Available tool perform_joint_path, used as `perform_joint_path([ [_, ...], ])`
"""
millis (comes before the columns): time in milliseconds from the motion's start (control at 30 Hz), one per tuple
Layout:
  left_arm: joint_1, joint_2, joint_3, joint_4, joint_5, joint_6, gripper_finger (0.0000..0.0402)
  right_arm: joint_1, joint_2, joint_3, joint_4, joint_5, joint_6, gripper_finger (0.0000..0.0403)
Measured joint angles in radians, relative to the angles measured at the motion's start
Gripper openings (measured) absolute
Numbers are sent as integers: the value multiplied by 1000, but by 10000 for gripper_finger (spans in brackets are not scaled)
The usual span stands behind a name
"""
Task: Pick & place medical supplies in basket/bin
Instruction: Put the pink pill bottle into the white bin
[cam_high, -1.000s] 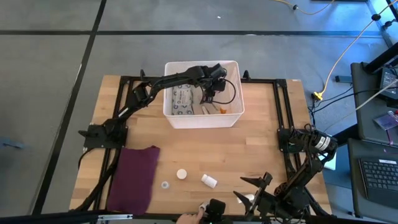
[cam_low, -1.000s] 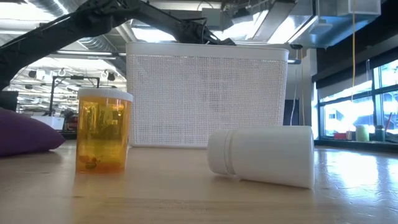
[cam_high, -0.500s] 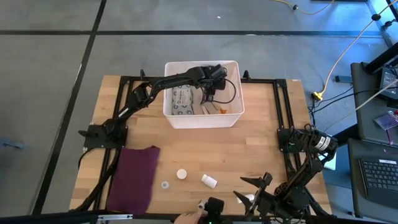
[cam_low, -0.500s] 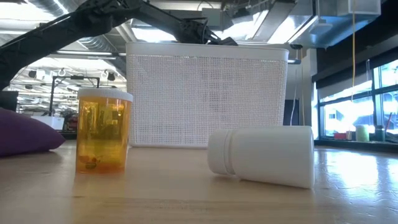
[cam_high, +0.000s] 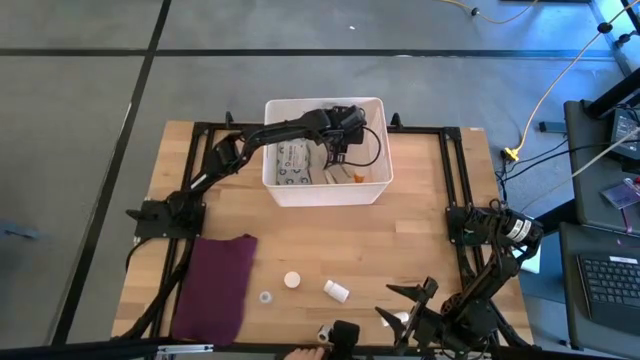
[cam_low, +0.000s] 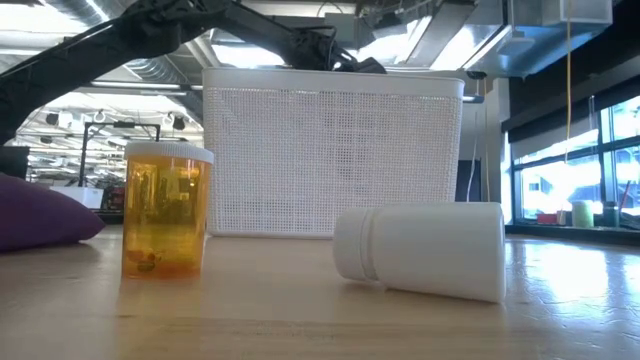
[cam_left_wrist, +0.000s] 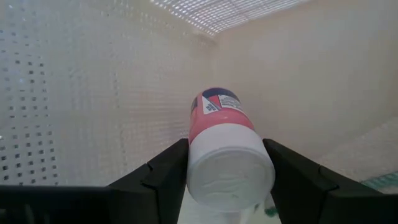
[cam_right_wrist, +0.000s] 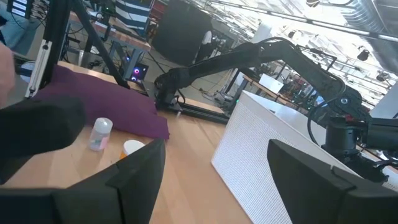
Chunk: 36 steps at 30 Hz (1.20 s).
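Medical supplies are lying in two groups: some already inside the white basket (cam_high: 372, 185) at the far middle of the table (cam_high: 420, 250), others scattered on the near part. Inside the basket, a grey-green printed packet (cam_high: 291, 161) is resting on the floor on its left side, with a few small pieces just right of it. The left gripper (cam_left_wrist: 227, 186) is reaching down into the basket's right half, its fingers (cam_left_wrist: 163, 174) pressing on both sides of a pink-labelled bottle (cam_left_wrist: 222, 140) with a white cap, holding it close to the perforated wall.

On the near table, a round white cap (cam_high: 292, 280), a small clear vial (cam_high: 265, 297) and a white bottle (cam_high: 337, 291) lying on its side are sitting apart from one another, just right of the maroon cloth (cam_high: 215, 288). In the low view, an amber pill bottle (cam_low: 166, 208) is standing upright left of the toppled white bottle, both in front of the basket.

The right gripper (cam_right_wrist: 155, 180) is waiting at the near right edge of the table, its jaws spread wide with nothing between them. A person's hand (cam_high: 297, 351) is showing at the near edge.
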Motion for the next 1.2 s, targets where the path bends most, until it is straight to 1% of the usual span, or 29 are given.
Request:
perform_joint_path([
  [33, -2, 0, 0, -6, 9, -1, 192, 0, 0, 0, 0, 0, 0, 282],
  [100, -6, 0, 0, -29, 57, 5, 193, 0, 0, 0, 0, 0, 0, 282],
  [200, -6, 0, 0, -69, 175, -1, 195, 0, 0, 0, 0, 0, 0, 282],
  [267, -6, 0, 0, -90, 234, -9, 195, 0, 0, 0, 0, 0, 0, 282],
  [467, -2, 0, 0, -136, 293, -35, 196, 0, 0, 0, 0, 0, 0, 282],
  [667, -2, 0, 0, -170, 403, -61, 196, 0, 0, 0, 0, 0, -1, 282],
  [1200, -3, 0, 0, -172, 399, -61, 196, 0, 0, 0, 0, 0, -1, 282],
])
